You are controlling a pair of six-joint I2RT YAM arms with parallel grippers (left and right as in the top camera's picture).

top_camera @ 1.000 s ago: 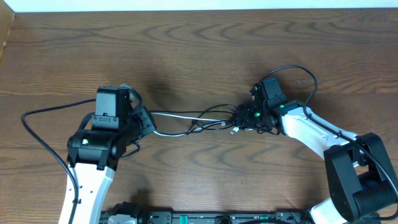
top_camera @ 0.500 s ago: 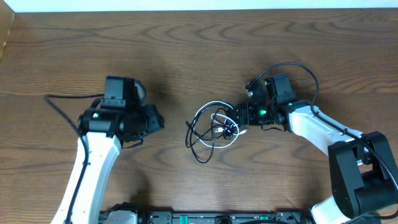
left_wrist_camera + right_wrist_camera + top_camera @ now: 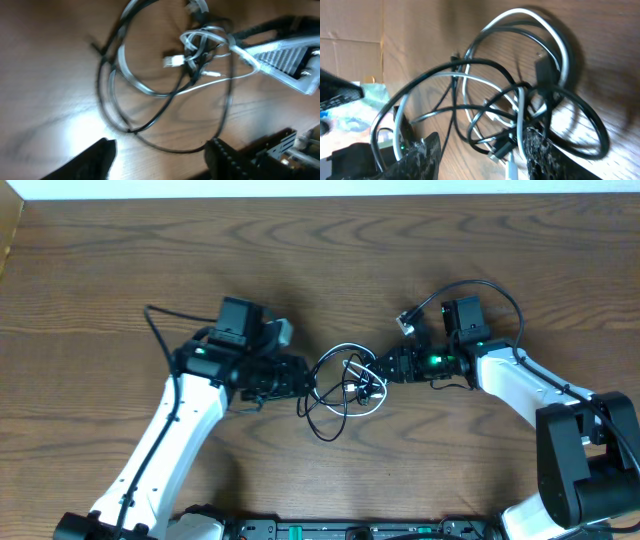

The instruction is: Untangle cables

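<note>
Several thin cables [image 3: 352,385] lie in one loose tangle near the middle of the bench [image 3: 320,250], about midway between its left and right edges, as seen from overhead. A white loop arches over the far side of the heap and black loops sag toward the near edge. The left fingers [image 3: 298,372] point at the tangle from the left-edge side, just beside its outer black loop. The right fingers [image 3: 392,367] meet it from the right-edge side, touching the knotted part. A thicker black wire [image 3: 480,285] arcs over the right arm [image 3: 520,385]. From the left wrist, the left fingers [image 3: 95,161] stand wide apart at the bottom of the frame, gripping nothing; the lowest black loop just dips between their tips. The cables [image 3: 197,52] lie ahead of them with black and white strands crossing and a white plug [image 3: 172,61] beside the knot. The right fingers [image 3: 272,50], blurred, reach into that knot from the upper right. From the right wrist, the right fingers [image 3: 422,155] sit apart at either side, with the cables [image 3: 520,107] and a black plug [image 3: 502,147] between them; whether they press on any strand cannot be told.
</note>
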